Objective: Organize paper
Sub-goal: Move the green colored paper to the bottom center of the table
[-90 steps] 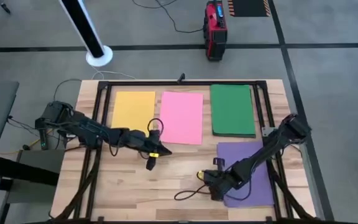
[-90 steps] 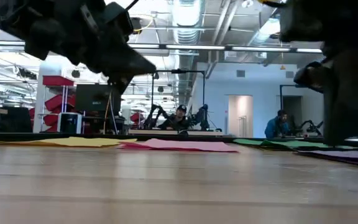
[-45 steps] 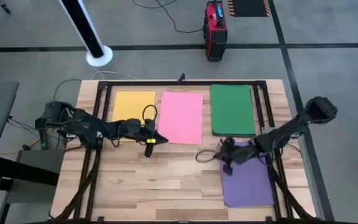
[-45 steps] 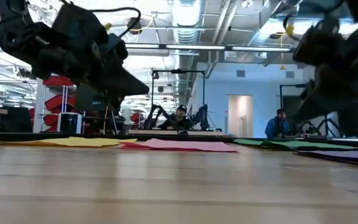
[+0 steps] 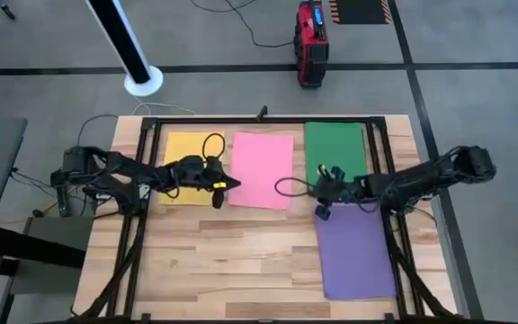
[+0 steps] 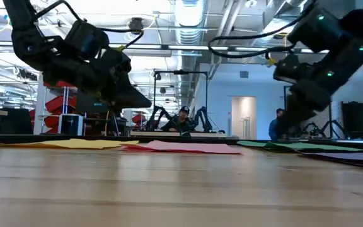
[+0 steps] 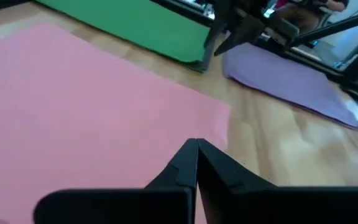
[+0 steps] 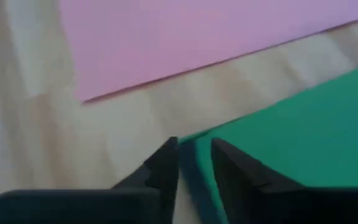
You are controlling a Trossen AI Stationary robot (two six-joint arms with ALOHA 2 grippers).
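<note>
Purple sheet (image 5: pixel 356 251): nearest you, flat on the table (image 5: pixel 232 270), front right. No tool on it now; the R arm that sat over its far-left corner a sec ago has lifted off and gone back, sheet looks unmoved.
R tool (image 5: pixel 324 190): now at the near-left corner of the green sheet (image 5: pixel 335 158), in the gap betw. green and pink. Wrist cam shows its fingers (image 8: pixel 166 163) a little apart, nothing betw. them, green corner right ahead.
L tool (image 5: pixel 222 185): pulled back too, from bare wood in the middle to the near-left edge of the pink sheet (image 5: pixel 262 168). Fingers (image 7: pixel 188 160) pressed together, empty, tip over pink near its edge.
Pink sheet: middle of the back row, flat, apart from both neighbours.
Yellow sheet (image 5: pixel 187 148): back left, partly under the L arm, lying flat.
Green sheet: back right, a dark edge along its near side, maybe another sheet under it, can't tell.
Read for you: the R arm has swung to the back row in the last sec. I'd guess R is lining up on the green corner, L on the pink edge. Nothing stacked yet, so the job looks early.
Watch: thin paper flat on wood, you'll likely need to work a corner up before a pinch holds.
Beyond table: red box (image 5: pixel 310 42) on the floor, people far off in the room.
</note>
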